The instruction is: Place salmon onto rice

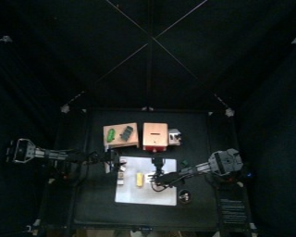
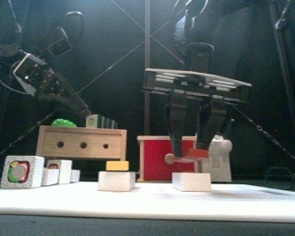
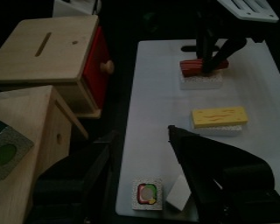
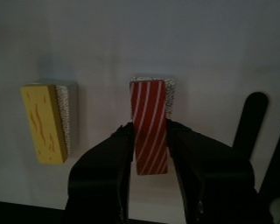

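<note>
The salmon (image 4: 150, 122), an orange-red striped slice, sits between the jaws of my right gripper (image 4: 152, 131), which is shut on it. In the front view the salmon (image 2: 199, 153) hangs just above the rice (image 2: 191, 182), a small white lump on the white mat (image 2: 254, 192). An edge of the rice (image 4: 171, 91) shows under the slice. In the left wrist view the salmon (image 3: 203, 65) lies over the rice (image 3: 205, 81). My left gripper (image 3: 143, 171) is open and empty, raised near the mat's left edge (image 1: 110, 167).
A pale yellow piece (image 2: 117, 166) lies on a second white lump (image 2: 117, 181) left of the rice. Behind stand a wooden box (image 2: 82, 141) and a red box (image 2: 160, 155). Small picture blocks (image 2: 23, 171) stand at the left.
</note>
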Robot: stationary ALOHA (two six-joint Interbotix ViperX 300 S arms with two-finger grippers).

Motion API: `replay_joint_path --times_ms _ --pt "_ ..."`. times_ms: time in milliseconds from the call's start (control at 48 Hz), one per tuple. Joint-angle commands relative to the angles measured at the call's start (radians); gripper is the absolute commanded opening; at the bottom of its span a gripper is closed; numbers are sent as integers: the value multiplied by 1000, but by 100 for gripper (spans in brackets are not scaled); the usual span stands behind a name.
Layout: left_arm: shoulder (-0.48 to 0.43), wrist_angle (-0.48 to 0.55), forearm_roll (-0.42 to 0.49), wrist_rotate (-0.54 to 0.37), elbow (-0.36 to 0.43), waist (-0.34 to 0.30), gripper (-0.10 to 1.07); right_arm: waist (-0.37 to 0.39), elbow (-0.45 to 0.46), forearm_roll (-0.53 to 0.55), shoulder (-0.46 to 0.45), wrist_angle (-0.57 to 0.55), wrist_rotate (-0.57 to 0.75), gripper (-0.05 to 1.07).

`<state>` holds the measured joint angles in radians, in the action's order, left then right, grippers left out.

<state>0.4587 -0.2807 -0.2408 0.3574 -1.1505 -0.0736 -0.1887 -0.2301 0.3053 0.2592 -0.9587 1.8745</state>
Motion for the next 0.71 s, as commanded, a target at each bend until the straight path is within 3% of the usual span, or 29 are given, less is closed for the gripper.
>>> replay_joint_path --times_ms 0,417,688 --pt "2 -3 0 2 12 2 87 -2 23 2 -15 -3 -2 63" --pt "3 -2 2 0 14 2 87 -2 25 3 3 -3 -3 65" --pt "3 -3 2 2 14 2 87 -2 25 9 3 -3 -5 72"
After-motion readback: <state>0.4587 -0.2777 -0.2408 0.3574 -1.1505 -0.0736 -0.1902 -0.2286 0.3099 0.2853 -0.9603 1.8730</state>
